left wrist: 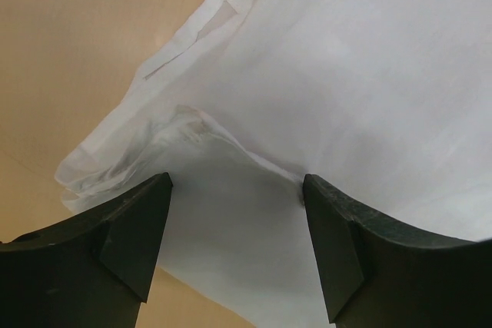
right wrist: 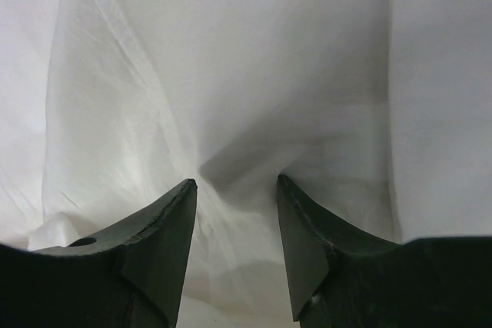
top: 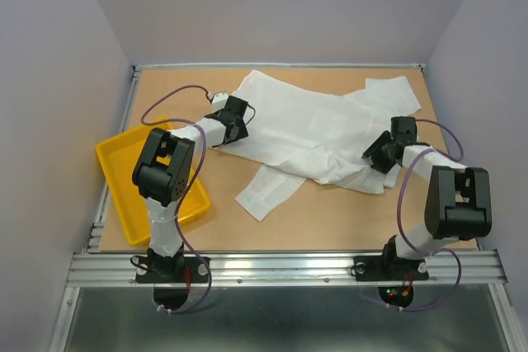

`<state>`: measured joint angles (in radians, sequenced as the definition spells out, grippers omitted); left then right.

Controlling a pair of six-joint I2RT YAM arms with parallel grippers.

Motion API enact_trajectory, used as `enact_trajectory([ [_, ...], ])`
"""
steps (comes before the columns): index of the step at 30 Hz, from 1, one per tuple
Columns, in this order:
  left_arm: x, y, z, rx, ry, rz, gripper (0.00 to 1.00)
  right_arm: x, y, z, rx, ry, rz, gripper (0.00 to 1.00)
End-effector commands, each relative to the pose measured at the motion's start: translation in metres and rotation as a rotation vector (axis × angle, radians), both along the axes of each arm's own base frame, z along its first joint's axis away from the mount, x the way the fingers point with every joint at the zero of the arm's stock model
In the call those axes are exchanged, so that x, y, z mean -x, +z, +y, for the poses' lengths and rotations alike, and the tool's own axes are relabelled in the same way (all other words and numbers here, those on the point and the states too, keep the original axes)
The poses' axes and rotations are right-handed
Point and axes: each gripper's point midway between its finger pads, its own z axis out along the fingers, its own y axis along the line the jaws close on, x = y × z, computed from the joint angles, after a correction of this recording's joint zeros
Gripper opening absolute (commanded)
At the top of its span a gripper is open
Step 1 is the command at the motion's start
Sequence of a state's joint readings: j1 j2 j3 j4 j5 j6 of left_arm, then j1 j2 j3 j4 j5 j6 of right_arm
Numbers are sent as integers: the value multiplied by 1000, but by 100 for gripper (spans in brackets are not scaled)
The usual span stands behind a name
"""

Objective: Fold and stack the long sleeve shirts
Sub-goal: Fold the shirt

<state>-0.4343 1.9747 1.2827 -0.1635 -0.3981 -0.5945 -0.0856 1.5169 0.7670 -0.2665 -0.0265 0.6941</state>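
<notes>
Our left gripper [left wrist: 237,182], fingers spread wide, straddles a raised fold at the left edge of the white shirt [top: 305,125], holding nothing. Our right gripper [right wrist: 236,182], fingers half apart, presses into puckered cloth at the opposite end (not closed on it). The white shirt lies lengthwise across the table [top: 330,220], one end by each arm, with a sleeve [top: 266,191] trailing toward the bases.

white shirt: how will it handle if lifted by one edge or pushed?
Likely floppy: the white shirt lies flat with a sleeve trailing loose, so it should sag from any one grip. Probably light and thin: it puckers between the right hand's fingers. Pushing would likely bunch it, not slide it.
</notes>
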Motion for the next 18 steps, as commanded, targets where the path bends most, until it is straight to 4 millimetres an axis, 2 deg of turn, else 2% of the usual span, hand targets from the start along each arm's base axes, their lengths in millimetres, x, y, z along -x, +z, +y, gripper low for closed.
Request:
enact_trajectory([
  [1,70,-30,16,60,70,171,80,-13,-35,-17,88,26,74,52],
  [2,74,-18,14,98,74,142,80,-22,-34,-17,89,35,64,53],
  [3,95,-30,21,101,80,178,80,-29,-34,-17,89,46,58,53],
  [4,99,-29,20,122,83,165,79,-34,-39,-15,84,81,65,53],
  [5,105,-29,22,131,89,166,79,-53,-27,-17,95,89,25,54],
  [6,110,-26,24,138,93,157,79,-59,-22,-11,68,116,4,54],
  [9,110,-14,23,154,81,124,80,-78,16,-12,93,145,-98,56],
  [10,108,-9,22,162,76,112,80,-80,28,-13,105,150,-128,58],
  [11,106,-6,20,170,69,104,80,-83,50,-14,123,150,-183,59],
  [14,98,8,17,180,56,68,80,-77,79,-18,160,149,-230,65],
  [15,94,13,16,184,52,53,80,-72,96,-17,167,149,-260,68],
  [18,88,18,18,162,48,35,82,-56,107,-14,160,162,-273,69],
])
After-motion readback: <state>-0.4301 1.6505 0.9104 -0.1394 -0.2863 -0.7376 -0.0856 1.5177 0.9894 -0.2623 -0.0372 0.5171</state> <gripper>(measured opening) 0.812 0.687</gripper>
